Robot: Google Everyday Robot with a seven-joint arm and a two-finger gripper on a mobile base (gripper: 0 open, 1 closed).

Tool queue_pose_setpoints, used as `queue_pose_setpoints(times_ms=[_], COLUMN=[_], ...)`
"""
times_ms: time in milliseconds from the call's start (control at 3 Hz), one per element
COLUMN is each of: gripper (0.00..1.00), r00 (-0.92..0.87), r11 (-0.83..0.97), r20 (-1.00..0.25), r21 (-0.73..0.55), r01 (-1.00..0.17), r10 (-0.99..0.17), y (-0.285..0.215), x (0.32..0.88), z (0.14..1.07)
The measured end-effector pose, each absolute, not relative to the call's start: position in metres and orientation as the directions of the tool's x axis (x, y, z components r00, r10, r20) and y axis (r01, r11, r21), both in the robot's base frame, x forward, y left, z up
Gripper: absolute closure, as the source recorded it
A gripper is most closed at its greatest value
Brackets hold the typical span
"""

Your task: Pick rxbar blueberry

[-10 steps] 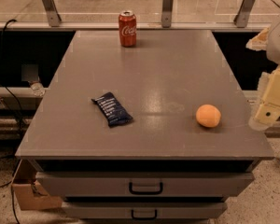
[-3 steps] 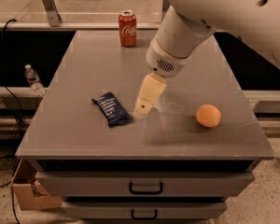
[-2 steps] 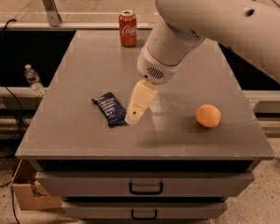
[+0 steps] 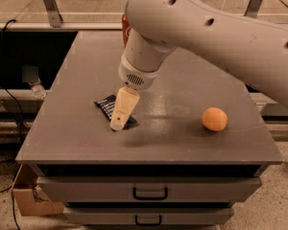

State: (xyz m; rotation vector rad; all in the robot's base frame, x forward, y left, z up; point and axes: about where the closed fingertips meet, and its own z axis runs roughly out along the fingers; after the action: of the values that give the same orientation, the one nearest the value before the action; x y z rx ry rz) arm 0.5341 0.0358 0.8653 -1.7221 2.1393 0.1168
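The rxbar blueberry (image 4: 104,104) is a flat dark navy wrapper lying on the grey table (image 4: 62,128), left of centre near the front. My gripper (image 4: 117,124) is cream-coloured and hangs from the big white arm (image 4: 206,28). It points down over the bar, and its tip covers the bar's middle and right part. I cannot tell whether it touches the wrapper. Only a sliver of the red soda can (image 4: 125,30) shows at the back, behind the arm.
An orange ball-like fruit (image 4: 214,119) sits on the table's right side. Drawers with handles (image 4: 150,193) are below the tabletop. A cardboard box (image 4: 31,200) stands on the floor at the lower left. A railing runs behind the table.
The arm has swung in from the right and moved left and down, so the gripper now sits over the bar. The arm now hides most of the can.
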Motion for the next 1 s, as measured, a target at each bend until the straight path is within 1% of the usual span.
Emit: queue_pose_setpoints(times_ms=[667,1000], gripper=[0.00,0.00], r00=[-0.276,-0.297], r11=[0.341,0.358], r20=[-0.351,-0.362], r21=[-0.140,-0.114], r01=[-0.929,-0.927], r10=[-0.895,-0.884], y=[0.048,0.058], x=[0.549,0.542], z=[0.848,0.846])
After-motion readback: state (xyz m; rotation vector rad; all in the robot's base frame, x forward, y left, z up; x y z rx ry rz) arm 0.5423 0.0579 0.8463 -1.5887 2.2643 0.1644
